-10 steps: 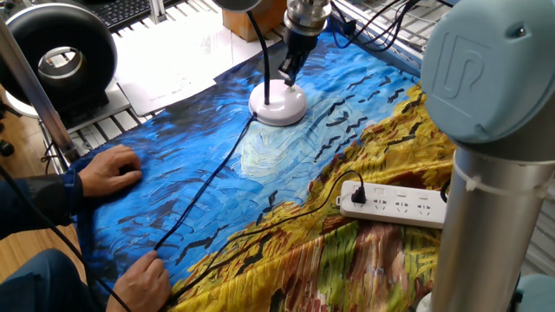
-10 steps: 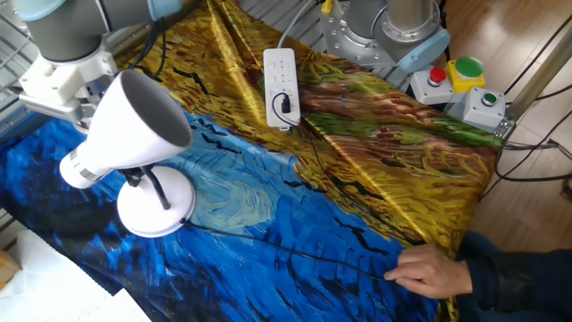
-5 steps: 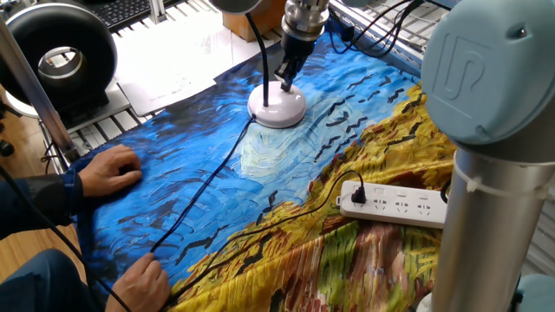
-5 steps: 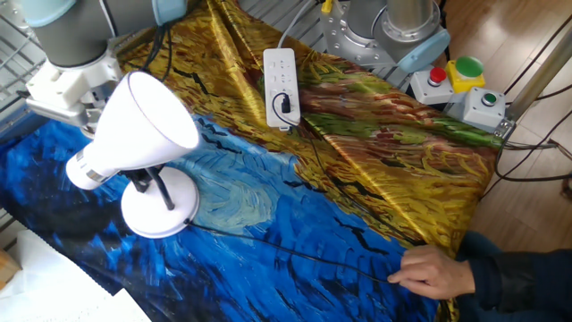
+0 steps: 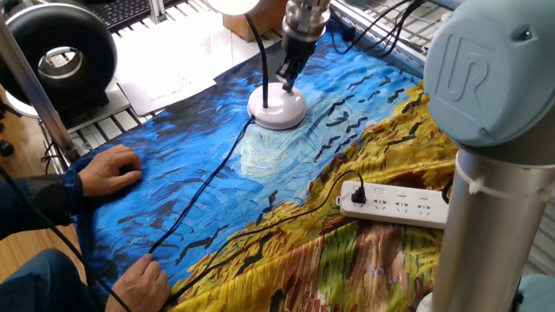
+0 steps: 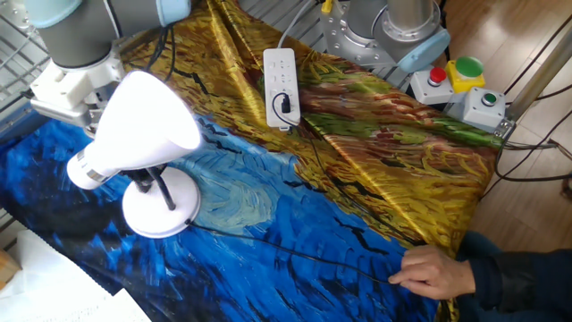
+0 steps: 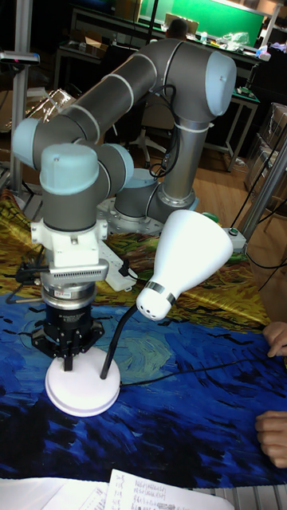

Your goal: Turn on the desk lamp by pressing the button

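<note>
The desk lamp stands on the blue part of the cloth: round white base point(image 5: 277, 107) point(image 6: 161, 204) point(image 7: 82, 388), thin black neck point(image 7: 115, 339) and white cone head point(image 6: 143, 121) point(image 7: 187, 259). The inside of the head glows bright white in the other fixed view. My gripper point(image 5: 287, 84) point(image 7: 68, 362) points straight down, with its fingertips shut together and touching the top of the base beside the neck. The button is hidden under the fingertips. In the other fixed view the lamp head hides most of the gripper and only the wrist point(image 6: 71, 85) and fingertips show.
The lamp's black cord point(image 5: 199, 191) runs across the cloth to a white power strip point(image 5: 395, 202) point(image 6: 281, 87). A person's hands point(image 5: 113, 169) point(image 5: 143, 282) point(image 6: 438, 271) rest on the cloth. A black ring-shaped device point(image 5: 61, 56) sits at the far left. Button boxes point(image 6: 456, 80) stand off the cloth.
My gripper has come down a little onto the lamp base, and the lamp has shifted slightly. The inside of the head has gone from grey to bright white.
</note>
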Robot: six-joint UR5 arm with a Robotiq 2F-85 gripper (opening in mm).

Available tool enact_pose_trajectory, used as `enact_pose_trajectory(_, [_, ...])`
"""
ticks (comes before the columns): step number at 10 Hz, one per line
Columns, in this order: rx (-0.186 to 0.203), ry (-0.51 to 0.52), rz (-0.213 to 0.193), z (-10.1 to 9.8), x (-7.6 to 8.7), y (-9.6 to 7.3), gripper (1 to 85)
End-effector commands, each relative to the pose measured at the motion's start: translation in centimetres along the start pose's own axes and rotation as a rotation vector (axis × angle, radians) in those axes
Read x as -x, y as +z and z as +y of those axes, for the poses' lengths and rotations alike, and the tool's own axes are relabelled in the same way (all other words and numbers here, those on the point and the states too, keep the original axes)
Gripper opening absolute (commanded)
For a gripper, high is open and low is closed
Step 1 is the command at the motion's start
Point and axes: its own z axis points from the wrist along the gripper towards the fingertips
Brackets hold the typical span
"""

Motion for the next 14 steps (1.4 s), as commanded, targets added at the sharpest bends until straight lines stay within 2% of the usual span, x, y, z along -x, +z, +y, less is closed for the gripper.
enact_pose_trajectory(1, [-0.043,-0.054,0.04,-2.2,-1.5,-3.9,1.3])
enact_pose_trajectory(2, [-0.052,-0.038,0.049,-3.0,-2.0,-4.8,1.3])
enact_pose_trajectory(3, [-0.08,-0.02,0.064,-4.0,-2.8,-5.5,1.3])
enact_pose_trajectory(4, [-0.094,0.03,0.076,-4.7,-4.0,-6.1,1.3])
enact_pose_trajectory(7, [-0.025,0.268,0.038,-3.2,-5.6,-7.6,1.3])
enact_pose_trajectory(9, [-0.022,0.378,0.041,-2.7,-6.6,-8.3,1.3])
enact_pose_trajectory(10, [-0.022,0.433,0.033,-2.6,-6.7,-8.6,1.3])
enact_pose_trajectory(12, [-0.045,0.458,0.015,-3.1,-6.5,-8.8,1.3])
enact_pose_trajectory(14, [-0.087,0.463,-0.008,-4.3,-6.2,-8.8,1.3])
